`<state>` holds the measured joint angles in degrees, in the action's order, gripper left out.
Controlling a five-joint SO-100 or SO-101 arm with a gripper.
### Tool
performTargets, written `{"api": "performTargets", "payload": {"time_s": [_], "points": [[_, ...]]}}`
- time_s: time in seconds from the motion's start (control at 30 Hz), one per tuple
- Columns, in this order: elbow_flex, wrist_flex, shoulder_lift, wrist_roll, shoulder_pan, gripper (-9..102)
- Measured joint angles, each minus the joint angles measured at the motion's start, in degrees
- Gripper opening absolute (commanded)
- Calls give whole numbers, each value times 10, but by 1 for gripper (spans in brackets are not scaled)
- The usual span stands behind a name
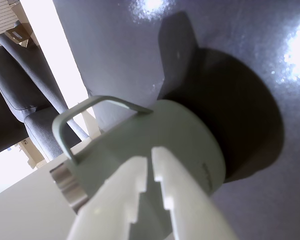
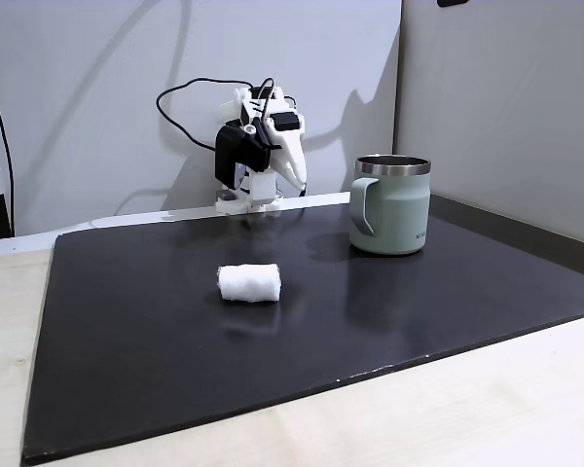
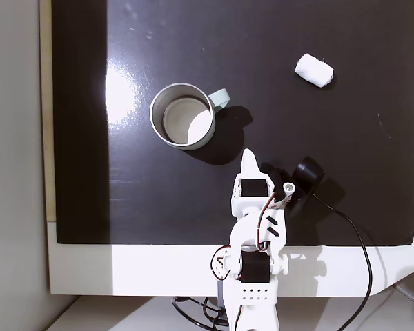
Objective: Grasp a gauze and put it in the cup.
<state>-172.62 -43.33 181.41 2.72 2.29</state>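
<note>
Two things matter to us here: the gauze (image 2: pixel 248 283) lies on its side on the dark mat (image 2: pixel 175 370) of the worktop, well apart from the cup (image 2: pixel 390 205), and our end effector (image 1: pixel 149 167) sits folded back near the arm's base, fingers pressed together and empty. In a fixed view from above, the end effector (image 3: pixel 248 158) points toward the cup (image 3: pixel 182 116), while the gauze (image 3: pixel 313 70) rests off to the upper right. We judge the reach has not begun. The roll could scoot or turn away if one finger touches it first, and the soft fuzz may snag. Swinging across, we could clip the cup's handle (image 3: pixel 221 96).
</note>
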Motion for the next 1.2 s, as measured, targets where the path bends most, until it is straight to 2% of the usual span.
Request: {"api": "performTargets", "payload": {"time_s": [0.67, 0.83, 1.0, 1.2], "points": [[0, 0, 0, 11, -5, 0], [1, -19, 0, 13, 25, 0], [64, -62, -40, 31, 46, 0], [220, -77, -219, 80, 64, 0]]}}
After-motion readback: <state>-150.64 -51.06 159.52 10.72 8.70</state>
